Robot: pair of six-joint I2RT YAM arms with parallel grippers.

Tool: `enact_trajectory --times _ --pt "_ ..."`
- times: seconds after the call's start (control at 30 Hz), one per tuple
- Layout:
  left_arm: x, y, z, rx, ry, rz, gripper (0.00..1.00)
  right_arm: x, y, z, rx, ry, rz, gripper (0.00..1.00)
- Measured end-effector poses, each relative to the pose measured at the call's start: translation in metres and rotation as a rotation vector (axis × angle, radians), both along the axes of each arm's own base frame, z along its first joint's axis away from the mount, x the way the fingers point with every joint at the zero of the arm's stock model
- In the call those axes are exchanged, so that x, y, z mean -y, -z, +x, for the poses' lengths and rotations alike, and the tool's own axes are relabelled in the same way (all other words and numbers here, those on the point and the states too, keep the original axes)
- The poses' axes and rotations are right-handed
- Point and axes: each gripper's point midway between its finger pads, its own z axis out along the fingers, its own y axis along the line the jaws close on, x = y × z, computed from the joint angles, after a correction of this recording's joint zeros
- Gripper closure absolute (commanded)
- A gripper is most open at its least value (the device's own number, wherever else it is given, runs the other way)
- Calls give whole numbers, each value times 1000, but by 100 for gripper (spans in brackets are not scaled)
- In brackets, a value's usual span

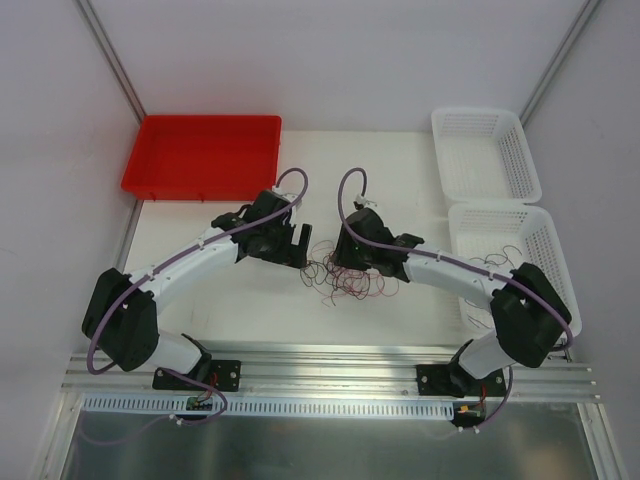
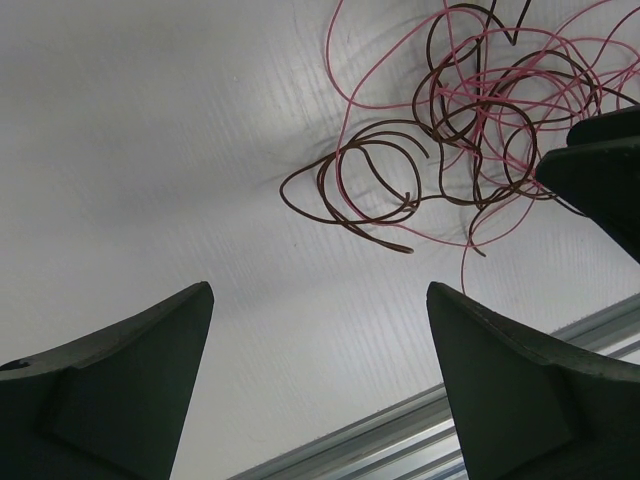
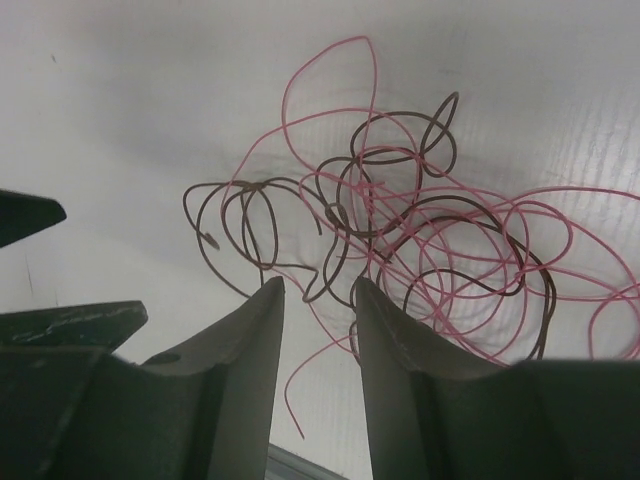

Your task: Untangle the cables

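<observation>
cables (image 3: 400, 235): loose pink-and-brown tangle just ahead of right gripper (image 3: 318, 282) tips, ahead-right of left gripper (image 2: 318, 290) | likely feather-light, springy, snag-prone; best pinched at one outlying loop | right: slim gap, nothing clamped | left: wide, empty

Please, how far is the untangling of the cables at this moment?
Done: a few loose wires seem to lie in the near white basket. In hand: right end effector, jaws narrow but apart, sits at the edge of the tangle; left end effector waits open beside it. Left: its pink and dark strands are knotted together.
</observation>
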Motion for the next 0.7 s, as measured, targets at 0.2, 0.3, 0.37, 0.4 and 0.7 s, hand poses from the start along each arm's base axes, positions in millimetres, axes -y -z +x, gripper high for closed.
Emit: enact_trajectory --times 0.2,0.3,0.37,0.4,0.7 --pt "-3 0 3 -1 -15 -1 10 -1 23 7 -58 114 6 64" --pt "-4 0 3 -4 -17 -5 10 -2 33 9 -78 143 1 64" --pt "-4 0 4 -6 -24 -9 10 -2 38 10 -89 154 -1 66" --pt "-5 0 4 -7 -27 -9 11 -3 41 10 -93 157 -2 71" --pt "-9 -1 7 -18 -50 -25 10 -15 32 13 -85 102 -12 99"
